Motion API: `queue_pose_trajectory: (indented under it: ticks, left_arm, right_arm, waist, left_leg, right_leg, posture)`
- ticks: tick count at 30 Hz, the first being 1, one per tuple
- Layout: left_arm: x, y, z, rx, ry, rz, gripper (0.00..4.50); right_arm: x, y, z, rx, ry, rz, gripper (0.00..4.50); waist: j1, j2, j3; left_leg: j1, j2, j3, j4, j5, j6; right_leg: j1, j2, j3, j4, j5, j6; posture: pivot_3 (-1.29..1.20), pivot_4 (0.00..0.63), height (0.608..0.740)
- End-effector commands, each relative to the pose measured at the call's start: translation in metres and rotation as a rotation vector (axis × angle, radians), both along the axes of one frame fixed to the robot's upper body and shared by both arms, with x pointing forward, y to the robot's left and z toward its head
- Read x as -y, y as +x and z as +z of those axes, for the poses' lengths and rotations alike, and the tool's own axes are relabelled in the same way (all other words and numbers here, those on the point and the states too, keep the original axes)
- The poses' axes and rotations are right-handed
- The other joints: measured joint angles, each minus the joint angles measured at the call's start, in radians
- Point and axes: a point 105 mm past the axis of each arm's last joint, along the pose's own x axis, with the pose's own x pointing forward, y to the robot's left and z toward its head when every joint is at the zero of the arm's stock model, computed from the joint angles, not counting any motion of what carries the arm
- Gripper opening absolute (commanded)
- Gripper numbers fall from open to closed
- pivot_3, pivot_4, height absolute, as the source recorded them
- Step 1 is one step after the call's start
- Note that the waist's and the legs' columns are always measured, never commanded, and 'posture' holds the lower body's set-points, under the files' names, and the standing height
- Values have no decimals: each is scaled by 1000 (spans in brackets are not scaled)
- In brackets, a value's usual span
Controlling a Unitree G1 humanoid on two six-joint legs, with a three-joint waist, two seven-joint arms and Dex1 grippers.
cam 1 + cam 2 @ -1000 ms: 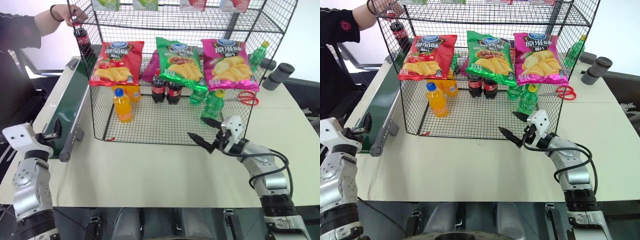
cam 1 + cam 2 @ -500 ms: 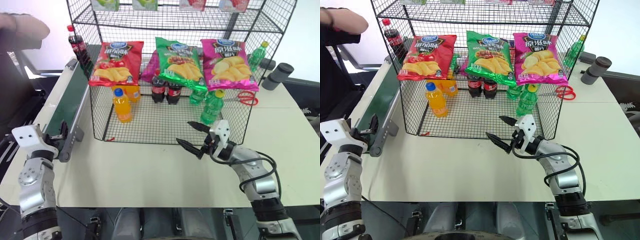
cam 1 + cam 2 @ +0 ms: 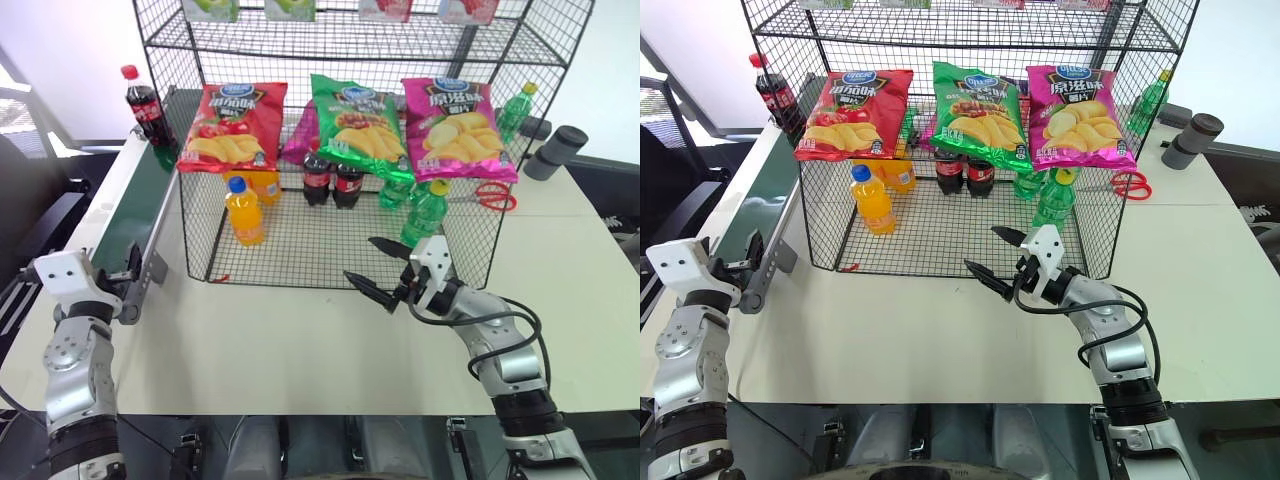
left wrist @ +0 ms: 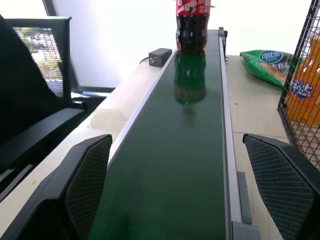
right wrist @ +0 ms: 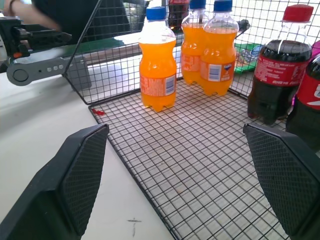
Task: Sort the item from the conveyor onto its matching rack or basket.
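The item, a cola bottle with a red cap, stands upright at the far end of the dark green conveyor, beside the left corner of the black wire rack. My left gripper is open at the belt's near end and points along the conveyor toward the cola bottle, far from it. On the table in front of the rack's bottom bin, my right gripper is open and holds nothing; it faces the orange soda bottles.
The bin holds orange soda bottles, two cola bottles and green bottles. Red, green and pink chip bags hang on the rack's front. Red scissors and a grey cylinder lie at the table's right. A black chair stands to the left of the belt.
A person's hand set the cola bottle on the belt's far end and withdrew. My right gripper has shifted left along the bin's front. The left gripper has shifted slightly right.
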Motion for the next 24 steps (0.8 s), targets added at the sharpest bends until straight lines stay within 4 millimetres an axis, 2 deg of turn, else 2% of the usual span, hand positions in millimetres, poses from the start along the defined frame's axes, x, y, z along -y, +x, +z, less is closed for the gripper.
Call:
queue_pose_trajectory:
  ticks: [1,17,24]
  left_arm:
    - [-3,-1,9,30,26,13,4500]
    - [2,0,4,17,29,4,4500]
    - [0,0,3,15,38,19,4500]
  right_arm:
    - [-2,2,11,46,12,0,4479]
    - [-5,7,16,59,18,-8,4479]
    - [-13,-1,19,54,36,65,4479]
  waist:
    - [0,0,0]
    - [0,0,0]
    - [-1,0,0]
  left_leg:
    - [0,0,0,0,0,0]
    - [0,0,0,0,0,0]
    - [0,0,0,0,0,0]
  right_leg:
    - [0,0,0,0,0,0]
    - [0,0,0,0,0,0]
    - [0,0,0,0,0,0]
  posture:
    - [0,150,740]
    - [0,150,740]
    - [0,150,740]
